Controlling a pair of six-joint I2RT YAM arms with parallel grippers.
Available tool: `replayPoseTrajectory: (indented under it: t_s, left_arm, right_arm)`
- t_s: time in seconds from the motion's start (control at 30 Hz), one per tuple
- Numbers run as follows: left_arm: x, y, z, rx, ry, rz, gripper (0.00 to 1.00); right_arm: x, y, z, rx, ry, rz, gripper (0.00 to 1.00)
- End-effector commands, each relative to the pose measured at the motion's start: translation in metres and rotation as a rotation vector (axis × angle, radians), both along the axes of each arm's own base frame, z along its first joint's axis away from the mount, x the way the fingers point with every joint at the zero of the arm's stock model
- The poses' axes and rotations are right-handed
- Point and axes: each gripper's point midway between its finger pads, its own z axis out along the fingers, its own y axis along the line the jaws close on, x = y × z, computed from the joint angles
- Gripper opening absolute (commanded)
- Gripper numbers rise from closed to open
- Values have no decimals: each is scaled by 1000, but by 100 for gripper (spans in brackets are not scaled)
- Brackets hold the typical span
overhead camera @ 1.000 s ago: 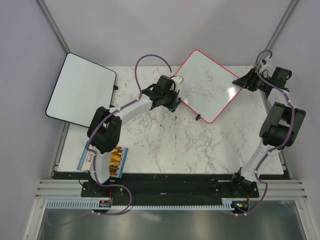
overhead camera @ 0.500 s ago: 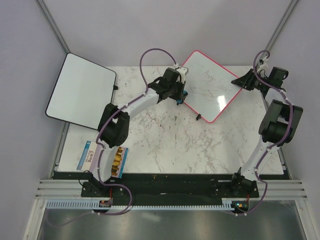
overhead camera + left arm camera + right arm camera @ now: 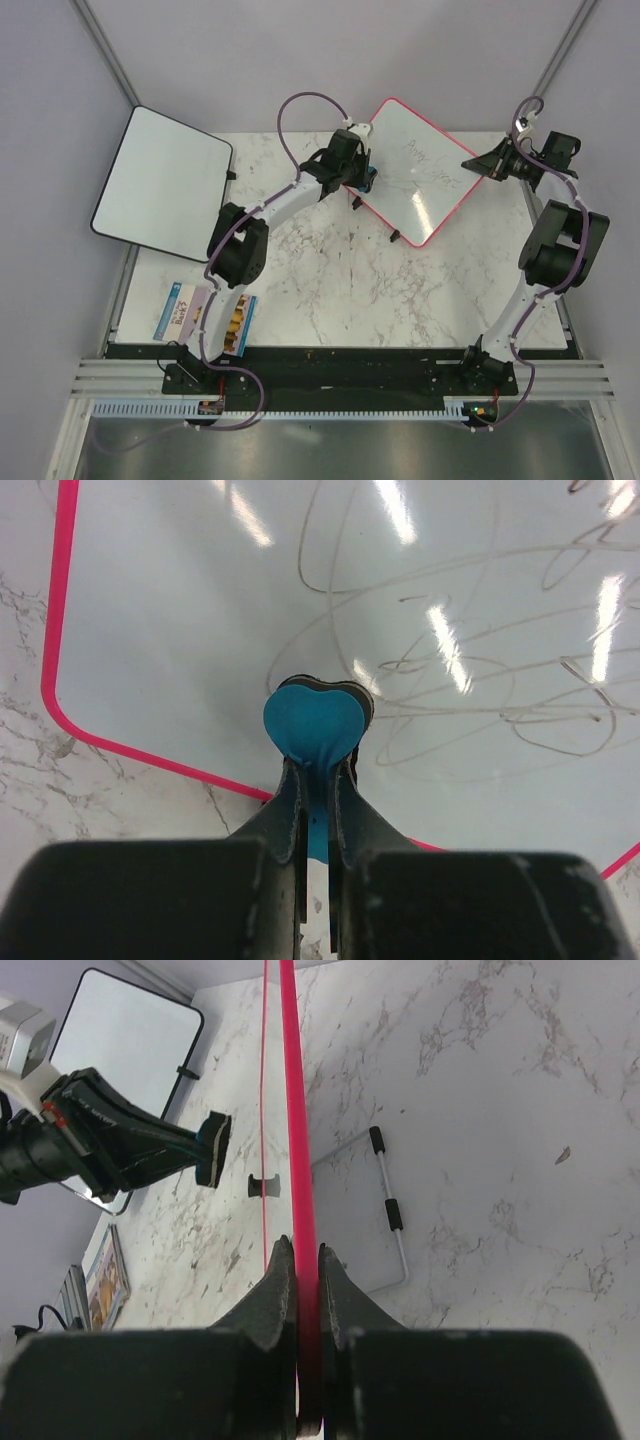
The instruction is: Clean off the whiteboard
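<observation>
The whiteboard (image 3: 418, 178), white with a pink frame and faint grey scribbles (image 3: 470, 680), lies turned diamond-wise at the back of the marble table (image 3: 330, 280). My left gripper (image 3: 360, 178) is shut on a blue heart-shaped eraser (image 3: 312, 718), which sits over the board's surface (image 3: 180, 610) just inside its near-left edge. My right gripper (image 3: 307, 1258) is shut on the board's pink frame (image 3: 297, 1110) at its right corner (image 3: 476, 165). The board's wire stand (image 3: 388, 1210) and two black feet (image 3: 262, 1185) show beneath it.
A second white board with a black frame (image 3: 165, 185) lies at the far left, overhanging the table's edge. Colourful printed booklets (image 3: 205, 320) lie at the near left. The table's right edge (image 3: 560, 310) runs close beside the right arm.
My left gripper carried the eraser up and right onto the whiteboard's left part. The right gripper's jaws closed on the board's right corner, and the board shifted slightly.
</observation>
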Motion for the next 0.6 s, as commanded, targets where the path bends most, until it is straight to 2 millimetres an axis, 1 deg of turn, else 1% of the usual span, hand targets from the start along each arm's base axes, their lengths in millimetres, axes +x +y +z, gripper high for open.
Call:
replayPoseTrajectory:
  t_s: [0.0, 0.07, 0.17, 0.2, 0.23, 0.33, 0.37, 0.4, 0.43, 0.5, 0.53, 0.57]
  left_arm:
    - [22, -14, 21, -143, -42, 33, 2]
    - [28, -19, 23, -171, -72, 34, 2]
    - [35, -26, 21, -195, -88, 36, 2]
    - [36, -30, 25, -207, -96, 31, 2]
    - [36, -34, 18, -206, -84, 23, 2]
    - [26, -50, 11, -207, -76, -10, 2]
    - [18, -61, 5, -187, -84, -29, 2]
    - [13, -66, 1, -170, -90, -31, 2]
    - [3, -79, -2, -147, -110, -43, 2]
    - [-8, -94, -9, -134, -125, -58, 2]
    - [-23, -110, -11, -133, -128, -89, 2]
    - [-30, -119, -12, -139, -134, -98, 2]
  right_arm:
    - [-12, -7, -41, -227, -31, 52, 0]
    - [-16, -6, -45, -251, -41, 76, 0]
    - [-24, -3, -50, -267, -40, 108, 0]
    - [-28, -2, -51, -263, -31, 116, 0]
    - [-29, -1, -52, -273, -41, 127, 0]
    - [-34, 0, -53, -276, -35, 138, 0]
    - [-35, 0, -53, -279, -36, 143, 0]
    - [-36, 2, -53, -277, -38, 147, 0]
    - [-37, 2, -53, -277, -36, 149, 0]
    - [-38, 2, -53, -277, -33, 151, 0]
    - [-38, 2, -54, -277, -31, 153, 0]
    - [-39, 3, -53, -277, -33, 156, 0]
